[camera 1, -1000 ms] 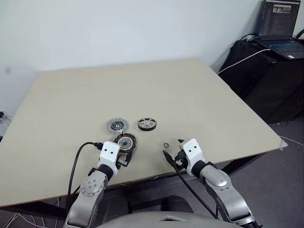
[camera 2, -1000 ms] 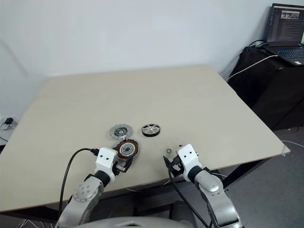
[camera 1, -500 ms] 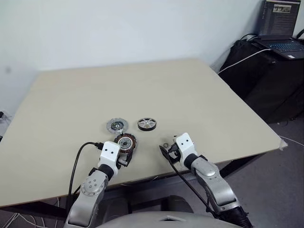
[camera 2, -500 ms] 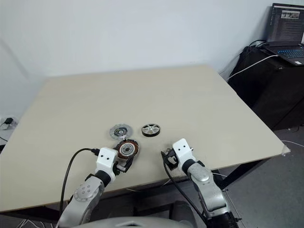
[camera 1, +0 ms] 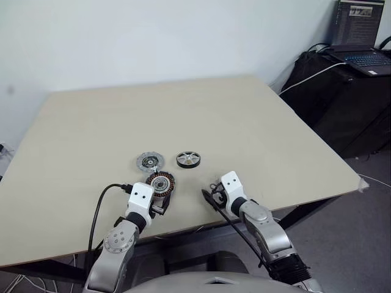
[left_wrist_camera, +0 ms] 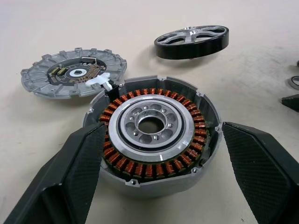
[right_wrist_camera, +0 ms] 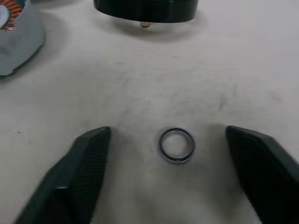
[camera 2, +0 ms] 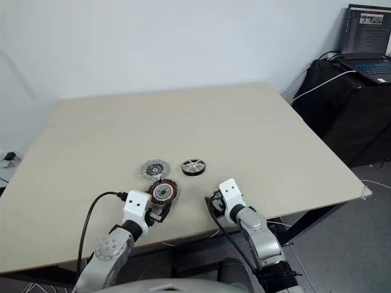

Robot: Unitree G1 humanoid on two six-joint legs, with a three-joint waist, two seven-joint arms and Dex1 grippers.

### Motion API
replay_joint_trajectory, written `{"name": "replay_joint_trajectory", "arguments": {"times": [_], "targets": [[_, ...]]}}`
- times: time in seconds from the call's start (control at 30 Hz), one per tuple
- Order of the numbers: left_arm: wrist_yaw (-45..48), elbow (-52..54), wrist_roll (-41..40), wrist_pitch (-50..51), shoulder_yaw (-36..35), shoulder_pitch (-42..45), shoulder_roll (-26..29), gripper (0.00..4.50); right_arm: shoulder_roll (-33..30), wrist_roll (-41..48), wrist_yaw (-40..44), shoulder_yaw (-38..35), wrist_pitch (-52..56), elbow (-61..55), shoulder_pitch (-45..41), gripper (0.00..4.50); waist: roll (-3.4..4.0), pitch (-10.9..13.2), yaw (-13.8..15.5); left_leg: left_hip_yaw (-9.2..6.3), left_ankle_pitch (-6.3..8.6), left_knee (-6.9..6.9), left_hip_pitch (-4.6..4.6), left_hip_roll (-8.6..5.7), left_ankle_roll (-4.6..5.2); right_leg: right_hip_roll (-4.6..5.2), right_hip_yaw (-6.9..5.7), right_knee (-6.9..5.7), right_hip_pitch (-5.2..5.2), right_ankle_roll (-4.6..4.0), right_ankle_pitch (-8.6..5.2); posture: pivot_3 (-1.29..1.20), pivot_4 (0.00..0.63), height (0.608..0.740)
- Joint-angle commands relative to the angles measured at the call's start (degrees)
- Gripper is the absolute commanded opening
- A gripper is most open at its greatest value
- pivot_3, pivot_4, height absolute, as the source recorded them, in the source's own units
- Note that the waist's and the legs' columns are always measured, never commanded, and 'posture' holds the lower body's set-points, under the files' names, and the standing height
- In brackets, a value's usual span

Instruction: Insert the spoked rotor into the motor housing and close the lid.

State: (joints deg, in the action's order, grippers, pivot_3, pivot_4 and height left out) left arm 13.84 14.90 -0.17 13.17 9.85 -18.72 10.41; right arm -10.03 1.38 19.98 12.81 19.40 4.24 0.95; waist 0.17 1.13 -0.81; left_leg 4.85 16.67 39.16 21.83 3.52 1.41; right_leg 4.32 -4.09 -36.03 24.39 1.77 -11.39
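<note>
Nearest the table's (camera 1: 73, 232) front edge, both grippers are working low over the wood. On the left, the left gripper (left_wrist_camera: 154, 154) is sitting with its fingers (left_wrist_camera: 70, 172) spread wide on either side of the housing (left_wrist_camera: 152, 137); whether the pads are actually pressing the wall is hard to tell. Judging by that pose, it is bracing the cup so it will not slide when a part is pushed in. The housing is standing upright and open, its copper windings and silver hub facing up, nothing seated in it yet.

On the right, the right gripper (right_wrist_camera: 175, 172) is hovering with its fingers (right_wrist_camera: 88, 163) apart, straddling a tiny metal ring (right_wrist_camera: 176, 145) that is lying flat on the table, not touching either pad. Its jaws seem to be mid-travel, so I cannot say if it is going for the ring.

Just beyond the housing, touching or nearly touching its rim, the lid (left_wrist_camera: 74, 74) is lying flat, dark centre up, presumably parked within reach for the last step. Beside it, well apart from both grippers, the rotor (camera 1: 188, 159) is resting flat and untouched.

Counting up: one housing, one lid, one rotor, one ring, two grippers. Far back on the right, one laptop (camera 1: 360, 36) is sitting open on a dark stand.
</note>
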Motion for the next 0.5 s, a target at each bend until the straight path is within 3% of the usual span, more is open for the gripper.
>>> {"name": "replay_joint_trajectory", "arguments": {"times": [0.03,0.27,0.5], "targets": [[0.0,1.6,-0.3,-1.3,-0.1,0.4,-0.2,4.21,0.1,0.6,0.1,-1.0,1.4,0.4,0.1,2.94,0.01,0.0,0.0,0.0,0.0,0.0,-0.01,0.0,0.0,0.0,0.0,0.0,-0.01,0.0,0.0,0.0,0.0,0.74],[0.1,1.6,-0.3,-1.2,-0.1,0.5,-0.2,4.21,0.2,1.3,0.4,-1.5,2.8,-1.0,1.3,0.73,0.0,-0.2,0.0,0.0,0.0,-0.01,-0.01,0.0,0.0,0.0,0.0,0.0,-0.01,-0.01,0.0,0.0,0.0,0.74],[0.0,2.0,-0.4,-1.7,-0.6,0.4,-0.1,4.21,-0.9,1.5,2.2,0.4,4.2,-9.2,3.1,0.68,0.04,-0.2,0.1,0.0,0.0,-0.03,0.0,0.0,0.0,0.0,0.0,0.01,0.01,-0.02,-0.02,0.0,0.0,0.74]]}}
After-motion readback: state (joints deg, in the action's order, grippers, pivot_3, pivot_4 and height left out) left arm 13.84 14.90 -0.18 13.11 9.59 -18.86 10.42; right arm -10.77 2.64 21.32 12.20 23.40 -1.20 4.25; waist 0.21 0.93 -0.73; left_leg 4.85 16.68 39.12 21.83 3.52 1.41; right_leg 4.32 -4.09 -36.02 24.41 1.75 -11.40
